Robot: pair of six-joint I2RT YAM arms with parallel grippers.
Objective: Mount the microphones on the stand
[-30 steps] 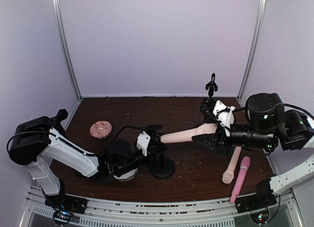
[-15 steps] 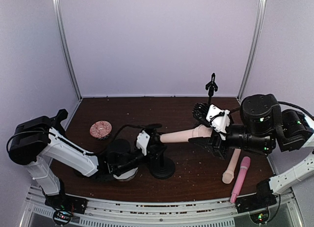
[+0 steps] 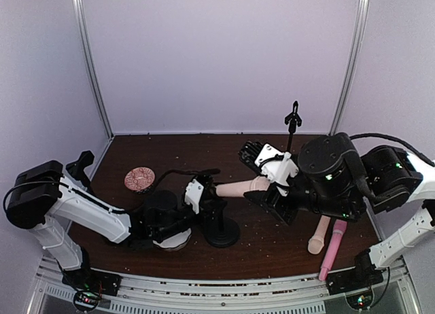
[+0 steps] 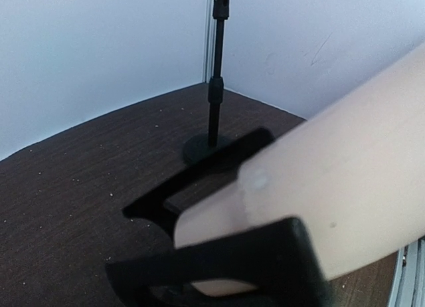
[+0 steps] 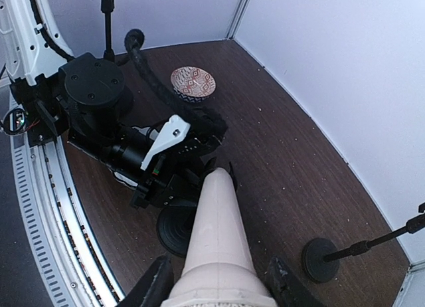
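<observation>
The stand (image 3: 221, 230) rests on its round foot near the front middle of the bench (image 3: 204, 151). The left jaws are closed on the stand's upright post, below its clip (image 4: 199, 177). Just right of the stand, the right jaws clamp a cream microphone (image 3: 238, 188) by its wide head. It slopes down to the left, with its narrow tail between the clip's two prongs. Well to the right of the stand, a second cream microphone (image 3: 317, 236) and the pink microphone (image 3: 333, 249) lie side by side on the bench. Behind the stand and to its right rises a second stand (image 3: 292, 120). Left of the stand sits a patterned dish (image 3: 139, 179).
</observation>
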